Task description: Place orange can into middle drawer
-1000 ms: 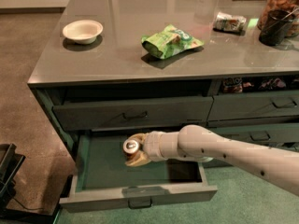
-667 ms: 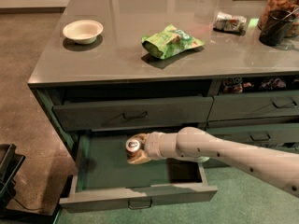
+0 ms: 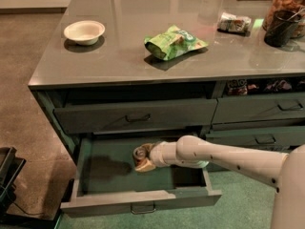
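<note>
can (image 3: 140, 153) is in the gripper (image 3: 145, 160), low inside the open drawer (image 3: 143, 200), about mid-width and nearer the back wall. Gripper looks clenched on the can body. Can't tell if the can touches the drawer floor; the shadow to its left suggests it hangs just above. It's held tilted with the silver top facing up-left, probably because the arm (image 3: 228, 156) comes in low from the right, under the upper drawer front (image 3: 136, 116). An orange-gold edge shows below the top; graphics unreadable. Drawer is pulled well out, so there's room to set it down. Bag (image 3: 174, 42) and bowl (image 3: 84, 32) on the counter (image 3: 119, 13) aren't involved.
</note>
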You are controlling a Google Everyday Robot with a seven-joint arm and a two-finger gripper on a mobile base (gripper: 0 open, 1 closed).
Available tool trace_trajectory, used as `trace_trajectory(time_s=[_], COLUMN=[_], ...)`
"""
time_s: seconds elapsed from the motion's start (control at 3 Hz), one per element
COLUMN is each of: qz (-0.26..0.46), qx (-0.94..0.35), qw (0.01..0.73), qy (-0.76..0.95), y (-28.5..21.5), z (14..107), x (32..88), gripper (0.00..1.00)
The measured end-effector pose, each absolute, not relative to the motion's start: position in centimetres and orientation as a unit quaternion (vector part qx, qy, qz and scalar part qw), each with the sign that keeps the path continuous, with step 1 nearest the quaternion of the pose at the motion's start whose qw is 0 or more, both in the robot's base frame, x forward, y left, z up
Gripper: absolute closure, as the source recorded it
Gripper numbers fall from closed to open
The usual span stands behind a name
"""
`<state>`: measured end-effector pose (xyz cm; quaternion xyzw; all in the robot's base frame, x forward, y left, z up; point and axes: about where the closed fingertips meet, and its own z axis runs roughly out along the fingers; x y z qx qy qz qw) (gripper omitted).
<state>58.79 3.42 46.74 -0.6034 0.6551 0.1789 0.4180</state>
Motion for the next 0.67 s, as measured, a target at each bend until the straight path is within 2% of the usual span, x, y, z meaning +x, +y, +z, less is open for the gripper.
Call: trace_trajectory(time_s=[0.67], qz=[0.2], qx=[-0.601], qw=[0.405], qy=[0.659], y=[4.2], z=[42.1], x=[60.5], gripper=[1.0])
